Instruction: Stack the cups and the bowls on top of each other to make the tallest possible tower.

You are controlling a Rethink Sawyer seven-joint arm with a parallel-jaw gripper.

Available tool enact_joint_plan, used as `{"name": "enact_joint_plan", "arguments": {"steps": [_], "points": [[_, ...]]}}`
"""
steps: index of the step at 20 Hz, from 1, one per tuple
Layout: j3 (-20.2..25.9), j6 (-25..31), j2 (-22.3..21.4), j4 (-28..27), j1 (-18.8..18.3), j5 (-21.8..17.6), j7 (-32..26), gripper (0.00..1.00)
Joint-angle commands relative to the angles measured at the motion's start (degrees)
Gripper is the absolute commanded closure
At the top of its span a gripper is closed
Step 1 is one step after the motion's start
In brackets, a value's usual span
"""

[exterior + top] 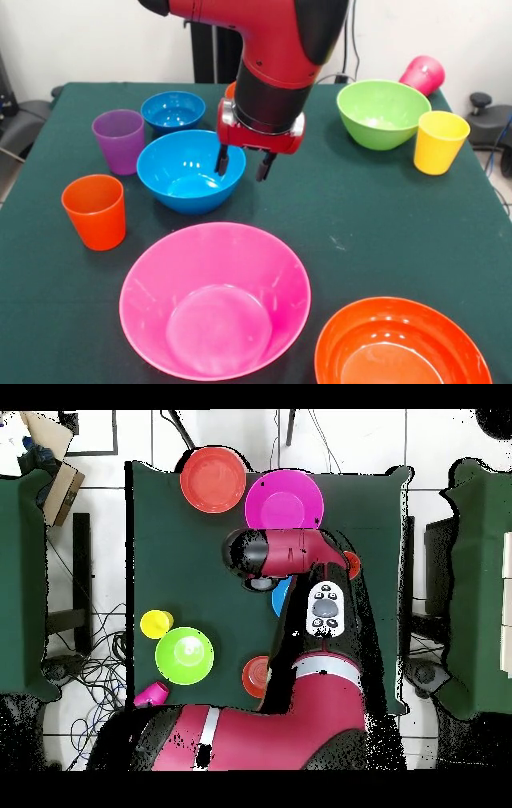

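Front view: the end effector [243, 165], fingers parted and empty, hangs at the medium blue bowl's [186, 174] right rim.

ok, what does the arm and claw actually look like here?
Glossy red shell arm with black joint sections. The wrist is a black cylinder above a red block with silver corners. The claw has two short black fingers. From overhead, a white oval button panel shows on the arm.

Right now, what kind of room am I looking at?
Probably a robotics lab or test room: a robot arm works over a green-covered table set with plastic bowls and cups, and loose cables trail across the tiled floor.
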Motion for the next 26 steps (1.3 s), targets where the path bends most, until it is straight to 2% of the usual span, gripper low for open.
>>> {"name": "enact_joint_plan", "arguments": {"steps": [1, 12, 26], "points": [[4.3, -0.9, 0.9, -2.4, -0.2, -1.1, 0.4, 0.00], [5.3, 0.0, 1.2, -2.3, -1.9, -1.0, -2.0, 0.00], [5.6, 0.5, 2.3, -3.8, -2.1, -1.7, -3.2, 0.00]]}}
